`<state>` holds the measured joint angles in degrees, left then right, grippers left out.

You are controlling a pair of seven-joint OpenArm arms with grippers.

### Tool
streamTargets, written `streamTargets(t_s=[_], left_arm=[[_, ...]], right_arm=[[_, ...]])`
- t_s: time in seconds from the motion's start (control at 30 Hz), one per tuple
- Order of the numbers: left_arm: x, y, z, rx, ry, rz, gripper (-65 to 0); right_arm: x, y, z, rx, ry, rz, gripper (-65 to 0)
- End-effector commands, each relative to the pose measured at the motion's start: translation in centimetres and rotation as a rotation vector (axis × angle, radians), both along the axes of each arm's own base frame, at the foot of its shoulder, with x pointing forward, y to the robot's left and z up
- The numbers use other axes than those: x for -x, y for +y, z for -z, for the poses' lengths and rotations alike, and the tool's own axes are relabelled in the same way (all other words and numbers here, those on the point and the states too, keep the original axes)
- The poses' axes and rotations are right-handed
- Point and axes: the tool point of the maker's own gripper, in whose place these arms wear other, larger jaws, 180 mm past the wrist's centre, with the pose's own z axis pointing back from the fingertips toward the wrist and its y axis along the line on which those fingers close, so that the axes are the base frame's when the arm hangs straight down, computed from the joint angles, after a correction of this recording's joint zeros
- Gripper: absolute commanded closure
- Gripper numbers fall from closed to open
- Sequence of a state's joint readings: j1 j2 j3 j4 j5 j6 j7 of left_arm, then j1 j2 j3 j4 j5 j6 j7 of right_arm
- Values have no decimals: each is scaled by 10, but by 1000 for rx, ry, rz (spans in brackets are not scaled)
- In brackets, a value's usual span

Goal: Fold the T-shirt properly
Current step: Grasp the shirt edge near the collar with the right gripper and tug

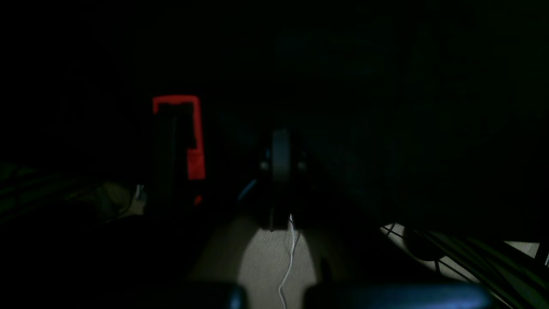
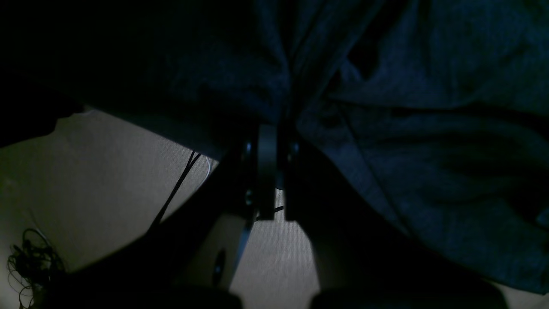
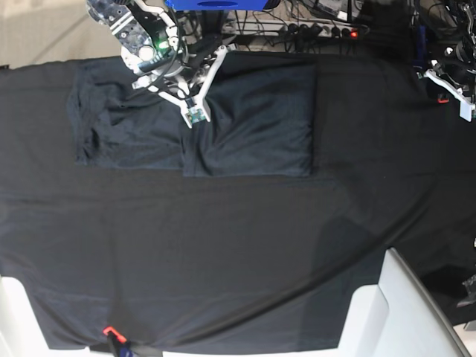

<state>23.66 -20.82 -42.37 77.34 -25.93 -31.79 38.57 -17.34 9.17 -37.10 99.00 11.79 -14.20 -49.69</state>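
**Right gripper pinches the shirt**

The right gripper is closed tight on a fold of the T-shirt, which lies near the counter's far edge. The left gripper, closed and empty, hangs by the far right corner.

The T-shirt lies partly folded near the black tablecloth's far edge, the right gripper above it.

Black tablecloth covered table; beige floor lay below jaws; tangled cables on floor; power strip behind table.
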Motion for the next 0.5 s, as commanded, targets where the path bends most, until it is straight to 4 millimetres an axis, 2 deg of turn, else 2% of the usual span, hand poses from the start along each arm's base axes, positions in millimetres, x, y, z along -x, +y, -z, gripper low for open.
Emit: streamTargets(t_s=[0.0, 0.13, 0.47], left_arm=[[-7, 7, -10, -21, -29, 9, 0], [-7, 7, -10, -21, -29, 9, 0], [-8, 7, -11, -21, -31, 9, 0]], right_arm=[[-3, 2, -5, -13, -15, 9, -6], [8, 2, -2, -15, 6, 10, -6], [10, 1, 1, -10, 12, 14, -15]])
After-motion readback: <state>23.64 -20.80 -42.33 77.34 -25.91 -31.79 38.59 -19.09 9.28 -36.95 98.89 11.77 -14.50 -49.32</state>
